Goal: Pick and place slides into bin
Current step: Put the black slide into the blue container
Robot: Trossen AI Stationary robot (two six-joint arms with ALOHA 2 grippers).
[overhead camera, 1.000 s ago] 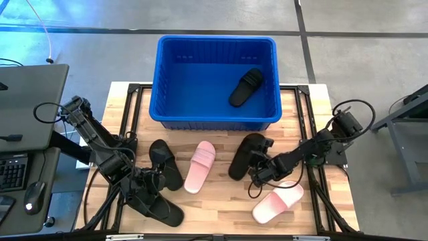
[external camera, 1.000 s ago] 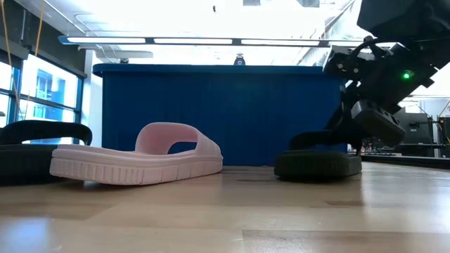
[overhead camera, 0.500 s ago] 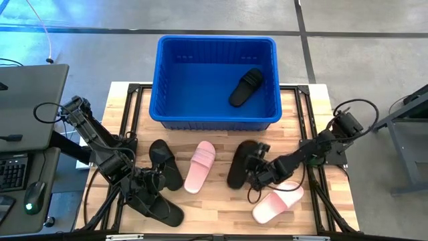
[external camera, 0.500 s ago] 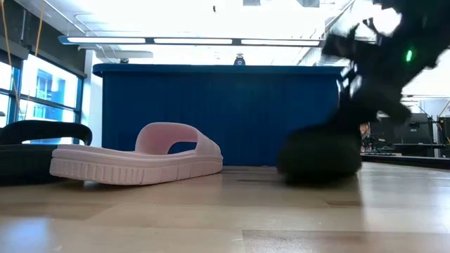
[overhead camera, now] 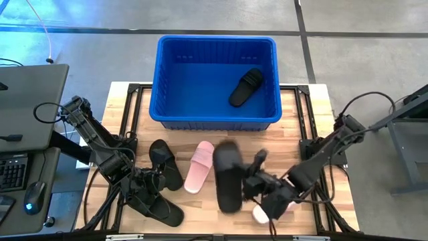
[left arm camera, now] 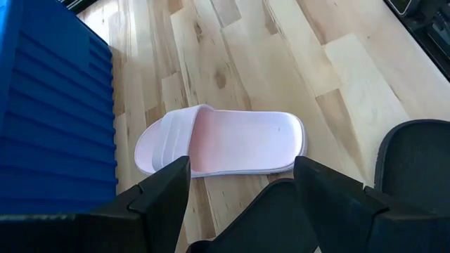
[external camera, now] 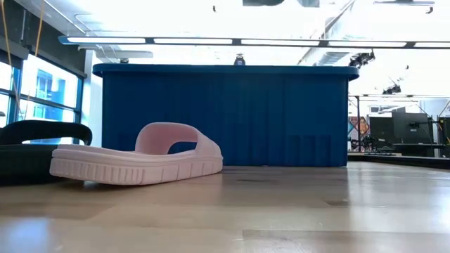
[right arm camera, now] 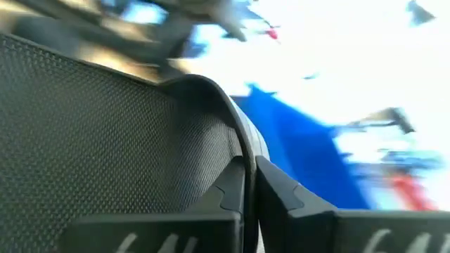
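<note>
The blue bin [overhead camera: 215, 80] stands at the table's far side with one black slide [overhead camera: 246, 88] lying in it. My right gripper [overhead camera: 250, 185] is shut on another black slide [overhead camera: 228, 177], held above the table's near middle. A pink slide [overhead camera: 266, 213] lies partly hidden under that arm. A second pink slide [overhead camera: 200, 165] rests sole-down left of centre. Two black slides [overhead camera: 165, 165] [overhead camera: 162, 209] lie near the left. My left gripper [left arm camera: 242, 184] hangs open over one black slide [left arm camera: 281, 211]. My right gripper pinches a thin edge of the black slide [right arm camera: 242, 151] between its two fingers [right arm camera: 281, 200]. It comes at the slide from the table's right side [overhead camera: 242, 182]. The slide is lifted clear of the table, its length running near to far.
The table's wooden top [overhead camera: 200, 204] shows between the slides. A black frame rail [overhead camera: 307, 127] runs along the right side. A laptop and keyboard [overhead camera: 20, 114] sit beyond the left edge. The bin's ribbed wall [external camera: 225, 116] fills the far side in the low view.
My right gripper has shut on the black slide that lay near the bin's front right and has raised it, moving toward the table's near edge and left. The slide has left the table and the low view. It still runs roughly near to far.
</note>
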